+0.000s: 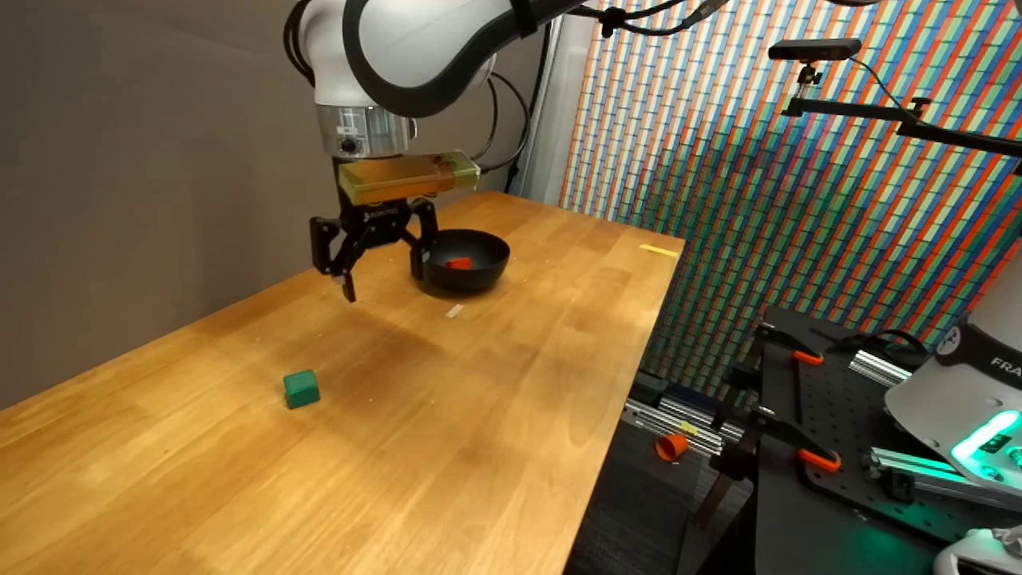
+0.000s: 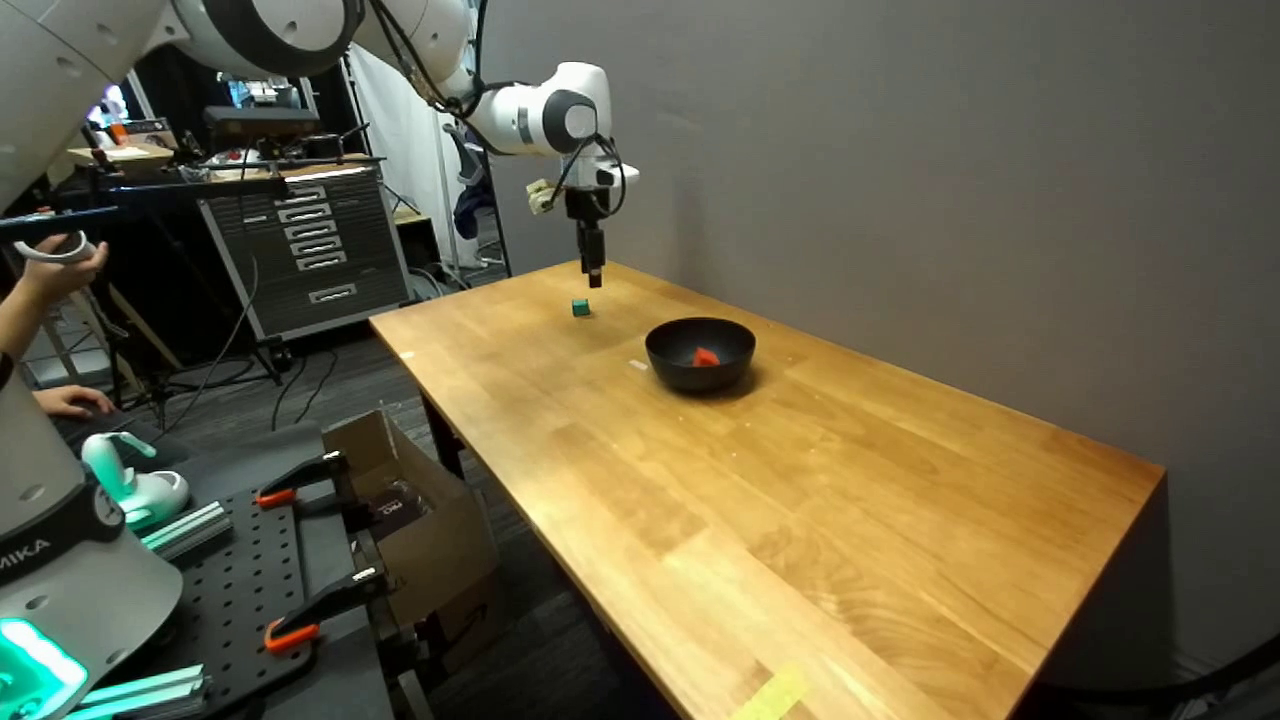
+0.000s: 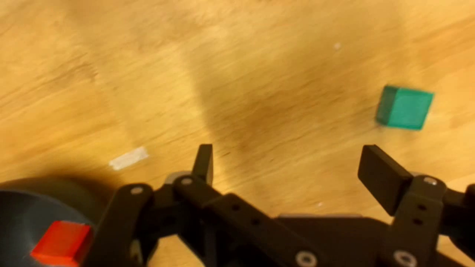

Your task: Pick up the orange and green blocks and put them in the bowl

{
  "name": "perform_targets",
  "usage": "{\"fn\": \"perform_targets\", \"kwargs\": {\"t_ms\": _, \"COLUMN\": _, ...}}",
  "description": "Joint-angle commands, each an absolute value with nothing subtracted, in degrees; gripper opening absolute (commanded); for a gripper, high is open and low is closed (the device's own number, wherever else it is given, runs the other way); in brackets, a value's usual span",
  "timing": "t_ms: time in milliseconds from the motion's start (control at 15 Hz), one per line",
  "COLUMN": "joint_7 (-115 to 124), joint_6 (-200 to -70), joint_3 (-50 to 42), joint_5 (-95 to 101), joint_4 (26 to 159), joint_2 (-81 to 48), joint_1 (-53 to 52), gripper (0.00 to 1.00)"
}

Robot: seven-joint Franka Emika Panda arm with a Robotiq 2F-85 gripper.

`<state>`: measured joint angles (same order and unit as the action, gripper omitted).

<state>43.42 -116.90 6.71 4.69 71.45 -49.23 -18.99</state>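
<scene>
The green block (image 1: 301, 389) lies on the wooden table, apart from the bowl. It also shows in an exterior view (image 2: 580, 308) and at the right of the wrist view (image 3: 408, 109). The orange-red block (image 2: 705, 357) lies inside the black bowl (image 2: 690, 380). In the wrist view this block (image 3: 61, 241) and part of the bowl (image 3: 22, 207) show at lower left. My gripper (image 3: 289, 161) is open and empty, its fingers wide apart. In an exterior view the gripper (image 1: 383, 283) hangs above the table, one finger overlapping the bowl's edge in the picture.
The wooden table (image 1: 479, 399) runs along a grey wall (image 2: 900, 200). A white tape piece (image 1: 453, 311) lies beside the bowl and a yellow strip (image 1: 659, 250) near a table edge. An orange cup (image 1: 671, 447) lies below, off the table.
</scene>
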Motion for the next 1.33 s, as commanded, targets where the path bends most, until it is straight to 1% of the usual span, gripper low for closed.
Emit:
{"fn": "perform_targets", "kwargs": {"t_ms": 0, "joint_7": 39.15, "joint_6": -112.64, "joint_3": 7.88, "joint_5": 0.61, "joint_4": 64.96, "joint_2": -53.31, "joint_1": -21.05, "gripper": 1.00}}
{"fn": "perform_targets", "kwargs": {"t_ms": 267, "joint_7": 42.53, "joint_6": -107.67, "joint_3": 8.33, "joint_5": 0.29, "joint_4": 56.00, "joint_2": -61.91, "joint_1": -23.10, "gripper": 1.00}}
{"fn": "perform_targets", "kwargs": {"t_ms": 400, "joint_7": 44.42, "joint_6": -107.21, "joint_3": 6.92, "joint_5": 1.87, "joint_4": 51.48, "joint_2": -65.91, "joint_1": -24.78, "gripper": 1.00}}
{"fn": "perform_targets", "kwargs": {"t_ms": 667, "joint_7": 45.94, "joint_6": -105.56, "joint_3": 7.75, "joint_5": 0.45, "joint_4": 42.37, "joint_2": -72.84, "joint_1": -25.06, "gripper": 1.00}}
{"fn": "perform_targets", "kwargs": {"t_ms": 1000, "joint_7": 46.30, "joint_6": -106.59, "joint_3": 8.73, "joint_5": 0.33, "joint_4": 34.61, "joint_2": -76.61, "joint_1": -25.52, "gripper": 1.00}}
{"fn": "perform_targets", "kwargs": {"t_ms": 1067, "joint_7": 45.87, "joint_6": -107.26, "joint_3": 7.13, "joint_5": -0.99, "joint_4": 34.74, "joint_2": -76.25, "joint_1": -26.18, "gripper": 1.00}}
{"fn": "perform_targets", "kwargs": {"t_ms": 1267, "joint_7": 46.13, "joint_6": -107.23, "joint_3": 6.61, "joint_5": -0.82, "joint_4": 31.69, "joint_2": -77.42, "joint_1": -26.95, "gripper": 1.00}}
